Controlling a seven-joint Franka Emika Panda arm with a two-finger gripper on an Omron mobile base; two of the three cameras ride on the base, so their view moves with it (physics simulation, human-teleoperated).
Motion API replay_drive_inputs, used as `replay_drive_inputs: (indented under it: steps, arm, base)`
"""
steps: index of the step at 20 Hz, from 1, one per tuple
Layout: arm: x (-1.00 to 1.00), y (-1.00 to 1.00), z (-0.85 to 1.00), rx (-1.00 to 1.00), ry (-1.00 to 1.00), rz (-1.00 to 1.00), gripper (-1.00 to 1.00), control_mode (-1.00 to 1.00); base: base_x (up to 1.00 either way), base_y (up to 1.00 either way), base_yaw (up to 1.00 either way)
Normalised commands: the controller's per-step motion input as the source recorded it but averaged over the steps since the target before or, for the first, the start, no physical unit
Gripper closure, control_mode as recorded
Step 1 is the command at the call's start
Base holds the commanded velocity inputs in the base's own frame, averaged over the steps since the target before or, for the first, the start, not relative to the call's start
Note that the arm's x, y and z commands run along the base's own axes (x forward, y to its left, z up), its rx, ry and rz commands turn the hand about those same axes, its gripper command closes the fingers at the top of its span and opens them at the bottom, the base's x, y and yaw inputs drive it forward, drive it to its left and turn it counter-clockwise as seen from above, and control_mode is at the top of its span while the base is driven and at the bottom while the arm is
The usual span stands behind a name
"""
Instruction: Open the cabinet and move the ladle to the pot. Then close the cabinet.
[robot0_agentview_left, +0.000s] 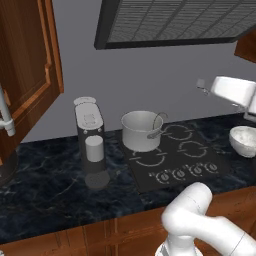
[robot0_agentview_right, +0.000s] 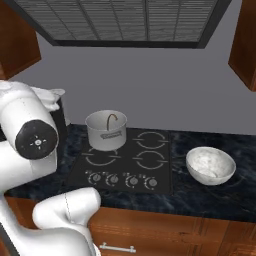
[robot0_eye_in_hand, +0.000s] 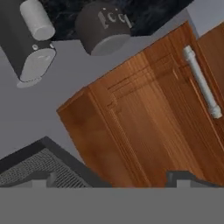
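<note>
The brown wall cabinet (robot0_agentview_left: 27, 65) hangs at the upper left, with a long silver bar handle (robot0_agentview_left: 4, 114) on its door. In the hand view the cabinet (robot0_eye_in_hand: 148, 118) lies close ahead, tilted, its doors looking shut and the handle (robot0_eye_in_hand: 201, 83) off to the right. My gripper (robot0_eye_in_hand: 114, 180) is open, both dark fingertips (robot0_eye_in_hand: 41, 178) low in that view with nothing between them. The pale pot (robot0_agentview_left: 141, 131) (robot0_agentview_right: 106, 129) stands on the stove's back left burner. The ladle (robot0_agentview_left: 159, 121) (robot0_agentview_right: 112, 120) sits in the pot, its curved handle rising over the rim.
A dark coffee machine (robot0_agentview_left: 90, 135) with a white cup stands left of the black stove (robot0_agentview_left: 172, 157). A white bowl (robot0_agentview_right: 210, 165) rests on the dark counter to the right. A range hood (robot0_agentview_left: 175, 22) hangs overhead. A dark canister (robot0_eye_in_hand: 103, 26) sits under the cabinet.
</note>
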Motion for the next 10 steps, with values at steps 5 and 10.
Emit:
replay_drive_inputs:
  steps: [5, 10]
  arm:
    - [0.23, 0.30, -0.21, -0.66, -0.05, -0.19, -1.00, -1.00]
    - [0.31, 0.10, 0.00, -0.43, 0.06, -0.20, -1.00, -1.00]
  base:
    - [0.00, 0.00, 0.00]
    - [0.00, 0.00, 0.00]
